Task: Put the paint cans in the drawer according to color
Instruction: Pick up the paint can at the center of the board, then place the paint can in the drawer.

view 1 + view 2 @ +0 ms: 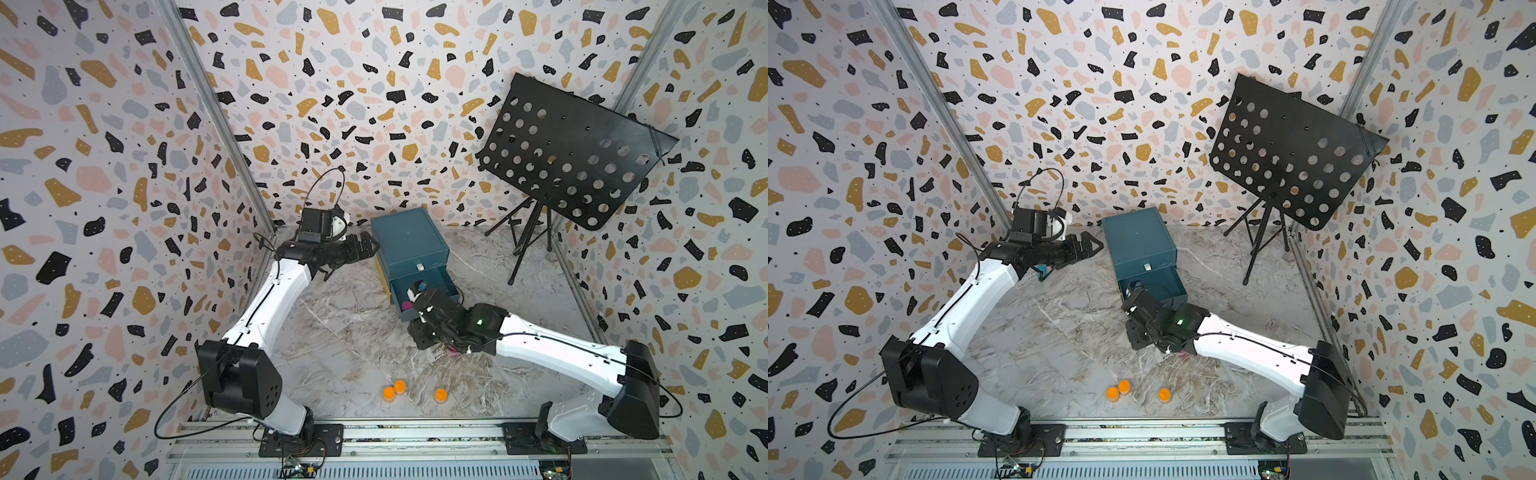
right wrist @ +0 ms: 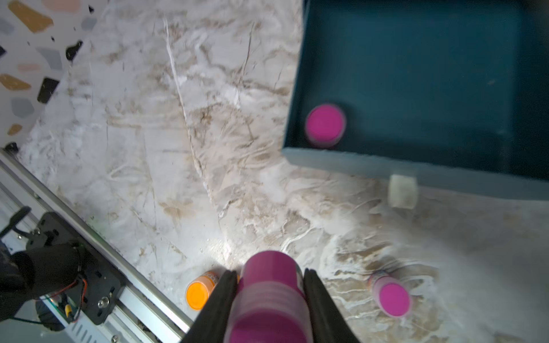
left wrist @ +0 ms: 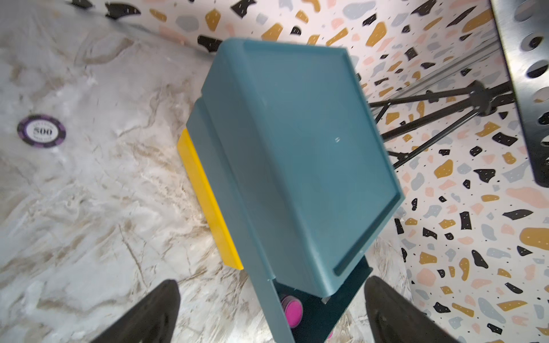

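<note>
- The right gripper (image 2: pixel 269 273) has closed partway round a magenta paint can (image 2: pixel 269 300), with its black fingers (image 2: pixel 221 297) pressed on the round sides. The view is blurred, so I can't tell whether the can is clear of the counter (image 2: pixel 148 148).
- The can's long axis seems to run along the fingers, lid end away from the wrist.
- The open drawer (image 2: pixel 356 161) of the teal box (image 1: pixel 409 245) lies just beyond the gripper. Its low front wall and white pull tab (image 2: pixel 402 190) face the gripper, and I'd judge the can must go over that wall.
- A second magenta can (image 2: pixel 325 124) sits inside the drawer, in a front corner.
- A third magenta can (image 2: pixel 392 297) stands on the marbled counter near the gripper.
- Three orange cans (image 1: pixel 400 386) cluster by the front rail (image 1: pixel 415 428), well apart from the box.
- The left gripper (image 3: pixel 273 282) is spread wide and holds nothing, off by the box's other side. The right arm is plainly nearer.
- The cans are small, smooth cylinders. The box looks matte and rigid, with a yellow strip (image 3: pixel 208 202) along one side.
</note>
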`<action>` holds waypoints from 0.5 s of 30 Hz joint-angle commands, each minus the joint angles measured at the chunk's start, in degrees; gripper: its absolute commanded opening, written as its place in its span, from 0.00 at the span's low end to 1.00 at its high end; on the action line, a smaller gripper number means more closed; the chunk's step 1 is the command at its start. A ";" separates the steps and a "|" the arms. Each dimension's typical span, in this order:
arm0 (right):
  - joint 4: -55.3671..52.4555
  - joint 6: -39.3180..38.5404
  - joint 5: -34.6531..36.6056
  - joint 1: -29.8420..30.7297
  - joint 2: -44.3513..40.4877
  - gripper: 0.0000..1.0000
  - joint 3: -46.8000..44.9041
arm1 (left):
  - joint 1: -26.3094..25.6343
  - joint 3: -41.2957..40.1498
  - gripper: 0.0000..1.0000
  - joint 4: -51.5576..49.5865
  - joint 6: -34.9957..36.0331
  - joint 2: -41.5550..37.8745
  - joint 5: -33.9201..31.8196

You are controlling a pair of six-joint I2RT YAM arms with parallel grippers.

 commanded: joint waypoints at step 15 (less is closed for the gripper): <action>-8.19 -12.18 -6.83 -15.47 9.80 0.19 18.20 | -2.91 11.29 0.98 -6.82 2.53 13.66 -2.90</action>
